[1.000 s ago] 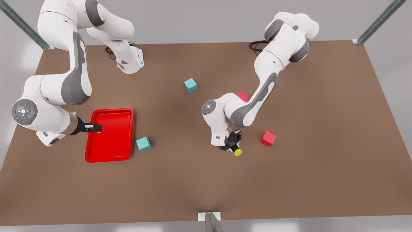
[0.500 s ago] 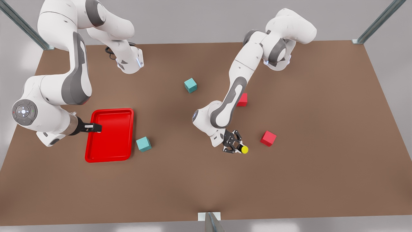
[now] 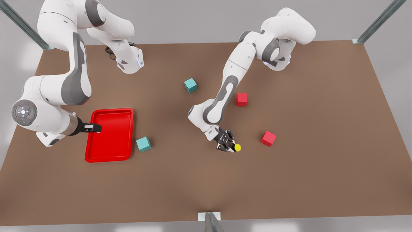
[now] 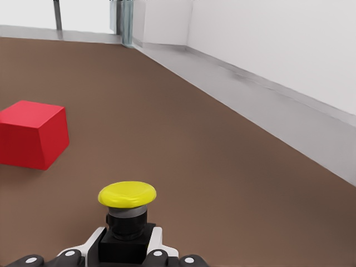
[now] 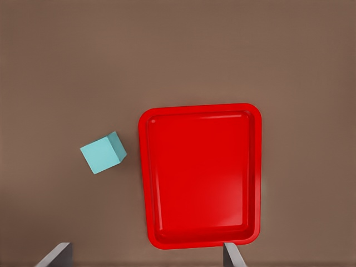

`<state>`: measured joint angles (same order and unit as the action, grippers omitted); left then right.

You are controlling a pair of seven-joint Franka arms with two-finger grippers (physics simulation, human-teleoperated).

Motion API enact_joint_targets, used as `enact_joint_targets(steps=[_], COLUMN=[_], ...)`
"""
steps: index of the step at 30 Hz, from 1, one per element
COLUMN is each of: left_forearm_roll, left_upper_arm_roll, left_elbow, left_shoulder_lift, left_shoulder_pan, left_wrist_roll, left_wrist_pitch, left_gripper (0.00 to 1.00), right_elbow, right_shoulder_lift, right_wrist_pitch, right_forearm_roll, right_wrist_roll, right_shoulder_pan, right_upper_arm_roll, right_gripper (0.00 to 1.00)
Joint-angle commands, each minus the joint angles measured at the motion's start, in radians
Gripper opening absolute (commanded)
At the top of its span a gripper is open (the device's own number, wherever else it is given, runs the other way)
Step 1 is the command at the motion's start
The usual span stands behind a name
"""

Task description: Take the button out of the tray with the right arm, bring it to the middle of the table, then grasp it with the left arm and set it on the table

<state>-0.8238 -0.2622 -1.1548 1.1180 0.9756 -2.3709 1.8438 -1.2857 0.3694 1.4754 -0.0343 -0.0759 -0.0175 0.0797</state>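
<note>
front view, left hand: the left hand [image 3: 229, 145] sits low over the middle of the tabletop [image 3: 322, 129], closed on the dark base of the button [image 3: 237, 147], whose yellow cap points toward the front view's right. held by the base, the cap stays free for setting down.
front view, neighbours: a red cube [image 3: 268, 138] lies near the button on the front view's right; another red cube [image 3: 241, 99] sits behind the arm; teal cubes [image 3: 190, 85] and [image 3: 143, 144] lie apart.
front view, right hand: the right hand [image 3: 93, 128] hangs over the near edge of the red tray [image 3: 111, 151] and waits; the tray holds nothing, and no handover is seen.
left wrist view: the fingers [image 4: 156, 253] clamp the button's [image 4: 127, 214] black base from both sides, cap upright and clear of them. the nearer red cube [image 4: 32, 134] stands apart. whether the base touches the tabletop i cannot tell.
right wrist view: the two fingertips [image 5: 55, 255] stand wide apart, gripping nothing, above the bare tray [image 5: 201, 175], one teal cube [image 5: 103, 152] just beside it.
judgement: the last step, lowering and letting go, seems in hand.
</note>
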Motion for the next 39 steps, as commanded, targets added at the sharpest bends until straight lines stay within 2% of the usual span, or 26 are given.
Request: enact_joint_targets(steps=[1, 34, 35, 36, 37, 39], left_forearm_roll=[-0.012, -0.152, -0.152, -0.152, -0.152, -0.152], left_upper_arm_roll=[-0.009, -0.011, -0.011, -0.011, -0.011, -0.009], left_elbow=[-0.003, -0.071, -0.071, -0.071, -0.071, -0.071], left_shoulder_lift=[0.002, 0.045, 0.045, 0.045, 0.043, 0.043], left_shoulder_pan=[0.009, 0.072, 0.072, 0.072, 0.072, 0.074], left_wrist_roll=[-0.257, -0.148, -0.148, -0.146, -0.136, -0.130], left_wrist_pitch=[0.005, -0.141, -0.141, -0.141, -0.141, -0.149], left_gripper=[0.40, 0.40, 0.42, 0.63, 1.00, 1.00], right_elbow=[0.000, 0.037, 0.037, 0.032, 0.022, 0.020], right_shoulder_lift=[-0.001, 0.034, 0.034, 0.028, 0.022, 0.022], right_wrist_pitch=[0.000, 0.059, 0.075, 0.095, 0.167, 0.178], right_forearm_roll=[0.001, 0.008, 0.007, 0.005, 0.005, -0.001], right_wrist_roll=[0.001, 0.015, 0.015, 0.016, 0.018, 0.019], right_shoulder_pan=[0.001, -0.012, -0.013, -0.019, -0.028, -0.021], right_upper_arm_roll=[0.000, -0.003, -0.003, -0.006, -0.003, -0.001], right_gripper=[1.00, 1.00, 1.00, 1.00, 1.00, 1.00])
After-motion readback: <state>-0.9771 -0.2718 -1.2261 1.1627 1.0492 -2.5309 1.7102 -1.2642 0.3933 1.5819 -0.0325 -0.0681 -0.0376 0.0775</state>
